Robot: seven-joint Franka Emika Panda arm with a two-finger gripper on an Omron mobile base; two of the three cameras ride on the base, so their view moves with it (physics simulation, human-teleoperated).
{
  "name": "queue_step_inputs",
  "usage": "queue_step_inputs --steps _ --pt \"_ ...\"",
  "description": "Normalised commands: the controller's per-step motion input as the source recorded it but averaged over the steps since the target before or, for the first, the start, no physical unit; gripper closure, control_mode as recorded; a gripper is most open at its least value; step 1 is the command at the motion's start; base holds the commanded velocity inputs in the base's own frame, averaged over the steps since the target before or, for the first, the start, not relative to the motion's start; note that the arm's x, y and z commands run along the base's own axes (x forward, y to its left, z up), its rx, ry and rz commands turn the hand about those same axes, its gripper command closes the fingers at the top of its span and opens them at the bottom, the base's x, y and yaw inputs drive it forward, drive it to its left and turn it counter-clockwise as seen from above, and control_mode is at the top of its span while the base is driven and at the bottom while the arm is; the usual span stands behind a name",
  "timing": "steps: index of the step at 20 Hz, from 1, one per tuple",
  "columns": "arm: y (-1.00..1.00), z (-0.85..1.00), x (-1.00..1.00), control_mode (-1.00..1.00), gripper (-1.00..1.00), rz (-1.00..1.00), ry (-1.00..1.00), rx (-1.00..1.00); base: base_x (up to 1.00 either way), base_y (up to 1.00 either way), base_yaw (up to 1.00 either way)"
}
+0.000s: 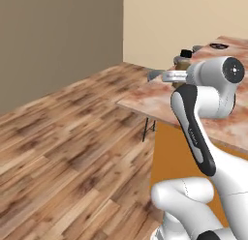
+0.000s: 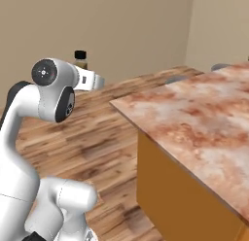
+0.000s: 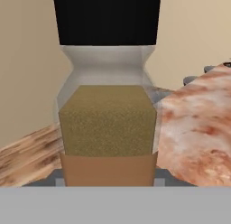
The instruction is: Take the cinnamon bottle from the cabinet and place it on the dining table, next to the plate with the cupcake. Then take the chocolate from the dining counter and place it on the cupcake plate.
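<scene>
The cinnamon bottle (image 3: 108,114), clear with brown powder and a black cap, stands upright close in front of the hand camera. My gripper (image 3: 108,180) is shut on its lower part. From the base, the bottle (image 1: 182,61) (image 2: 80,61) is held in the air at the near corner of the dining table (image 1: 155,101) (image 2: 194,118), with the gripper (image 1: 179,72) (image 2: 83,71) under its cap. A small dark round plate (image 1: 219,46) lies far back on the marbled top; the cupcake on it is too small to make out. The cabinet and the chocolate are out of view.
Grey round stools (image 1: 155,74) (image 2: 176,78) stand along the table's far side. Open wooden floor (image 1: 72,137) spreads to the left of the table, bounded by plain beige walls (image 2: 121,31). The table's orange base (image 2: 170,191) is right beside the robot.
</scene>
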Motion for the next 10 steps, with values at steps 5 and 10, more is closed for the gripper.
queue_step_inputs --steps 5,10 --pt "0.00 0.00 0.00 1.00 1.00 0.00 0.00 0.00 0.75 0.48 -0.24" --pt "0.00 0.00 0.00 1.00 1.00 0.00 0.00 0.00 0.76 0.46 -0.25"
